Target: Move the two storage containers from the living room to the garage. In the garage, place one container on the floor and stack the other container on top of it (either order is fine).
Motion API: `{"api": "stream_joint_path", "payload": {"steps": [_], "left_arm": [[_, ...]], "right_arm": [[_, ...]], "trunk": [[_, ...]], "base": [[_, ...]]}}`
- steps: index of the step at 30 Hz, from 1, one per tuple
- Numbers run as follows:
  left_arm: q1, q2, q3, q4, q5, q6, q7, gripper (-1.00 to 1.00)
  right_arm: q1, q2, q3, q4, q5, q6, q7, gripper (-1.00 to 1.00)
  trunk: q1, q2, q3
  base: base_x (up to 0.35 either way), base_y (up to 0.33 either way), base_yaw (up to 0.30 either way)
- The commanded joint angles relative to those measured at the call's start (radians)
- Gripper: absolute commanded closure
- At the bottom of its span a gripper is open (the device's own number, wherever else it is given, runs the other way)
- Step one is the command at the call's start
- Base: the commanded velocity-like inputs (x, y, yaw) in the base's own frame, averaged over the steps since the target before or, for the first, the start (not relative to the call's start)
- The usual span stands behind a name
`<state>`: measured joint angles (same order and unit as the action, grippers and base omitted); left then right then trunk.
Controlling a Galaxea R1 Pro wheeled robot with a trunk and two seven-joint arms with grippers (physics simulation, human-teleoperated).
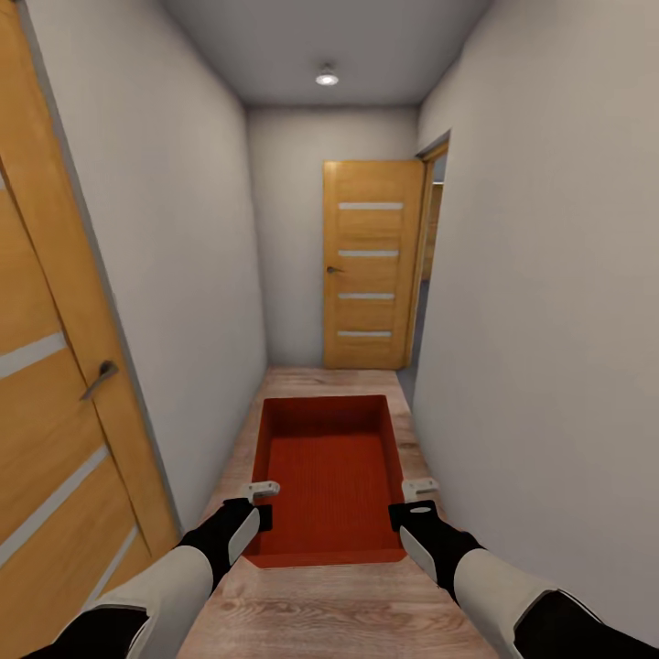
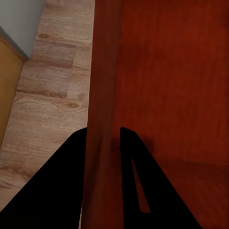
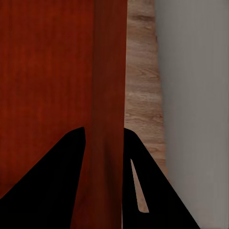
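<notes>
Left gripper (image 1: 259,502) pinches the left long wall of the storage container (image 1: 334,476); in the left wrist view both dark fingers (image 2: 62,181) straddle that thin wall (image 2: 102,95), one outside, one inside. Right gripper (image 1: 414,502) does the same on the right long wall, fingers (image 3: 57,176) on either side of it (image 3: 109,95). Both jaws pressed onto the walls, not spread.

Container: orange-red, lidless, nothing in it, held level out in front of the trunk, at 12 o'clock from the robot, carried above the wood-plank floor (image 1: 339,613). Long axis points down the corridor. One box in the pictures.

Progress: mid-transit. This is a narrow hallway with pale walls, not the garage: light plank flooring, no dark grey concrete. So judged early to middle: one box lifted and on the way, nothing placed, nothing stacked. Left to do: reach the garage, set this box on the floor there, fetch the second one, stack it.

Surroundings: wooden door with a lever handle (image 1: 99,377) at 9 o'clock, close. Another wooden door (image 1: 371,265) at the corridor's far end, 12 to 1 o'clock, standing beside an opening in the right wall. Ceiling light (image 1: 327,78) overhead, far end.

Arm pose: both forearms reach forward and slightly inward from 7 and 5 o'clock of the head view, roughly symmetric, wrists level, grippers gripping near the box's near end. Right wall sits close to the right arm; little side clearance.
</notes>
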<state>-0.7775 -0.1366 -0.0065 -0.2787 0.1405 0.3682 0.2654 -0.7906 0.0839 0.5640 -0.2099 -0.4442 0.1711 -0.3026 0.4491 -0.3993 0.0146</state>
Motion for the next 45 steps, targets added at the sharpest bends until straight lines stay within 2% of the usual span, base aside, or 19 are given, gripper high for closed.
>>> {"api": "stream_joint_path", "payload": {"steps": [1, 45], "left_arm": [[0.000, 0.008, -0.001, -0.005, -0.036, 0.000, 0.017, 1.00], [0.000, 0.008, -0.001, -0.005, -0.036, 0.000, 0.014, 1.00]], "right_arm": [[0.000, -0.001, 0.014, 0.001, -0.019, 0.007, -0.009, 1.00], [-0.001, -0.003, 0.013, 0.001, -0.019, 0.007, -0.009, 1.00]], "trunk": [[0.001, -0.001, 0.000], [0.001, -0.001, 0.000]], "base": [[0.322, 0.000, 0.000], [0.322, 0.000, 0.000]]}}
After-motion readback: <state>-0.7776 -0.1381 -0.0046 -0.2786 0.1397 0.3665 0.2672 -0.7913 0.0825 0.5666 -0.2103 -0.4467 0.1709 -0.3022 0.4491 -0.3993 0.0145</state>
